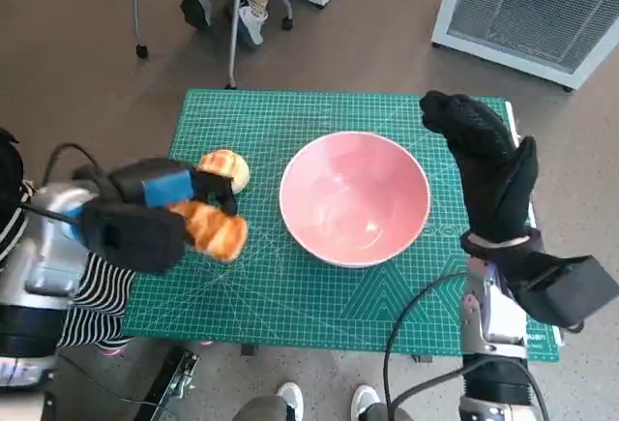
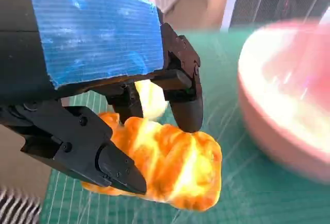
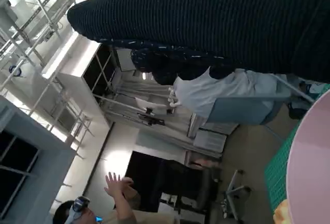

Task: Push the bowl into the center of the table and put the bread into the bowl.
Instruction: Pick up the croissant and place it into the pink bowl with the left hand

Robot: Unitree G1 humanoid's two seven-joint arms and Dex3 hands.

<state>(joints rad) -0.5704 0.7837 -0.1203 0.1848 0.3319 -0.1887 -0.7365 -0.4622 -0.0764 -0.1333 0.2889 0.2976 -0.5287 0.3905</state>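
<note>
A pink bowl (image 1: 355,196) sits near the middle of the green cutting mat (image 1: 290,295), and its rim (image 2: 289,110) fills one side of the left wrist view. My left hand (image 1: 145,210) holds a golden piece of bread (image 1: 212,230) left of the bowl, lifted off the mat. Black fingers (image 2: 183,98) clamp the bread (image 2: 170,167) from above and below. A second round bread (image 1: 226,168) lies on the mat just behind the held one. My gloved right hand (image 1: 488,165) stands upright at the bowl's right side with its fingers extended, holding nothing.
The mat covers the small table; its right edge (image 1: 527,208) runs under my right hand. A chair and a person's feet (image 1: 253,19) are beyond the far edge. A white cabinet (image 1: 542,10) stands at the back right. A person (image 3: 111,203) appears in the right wrist view.
</note>
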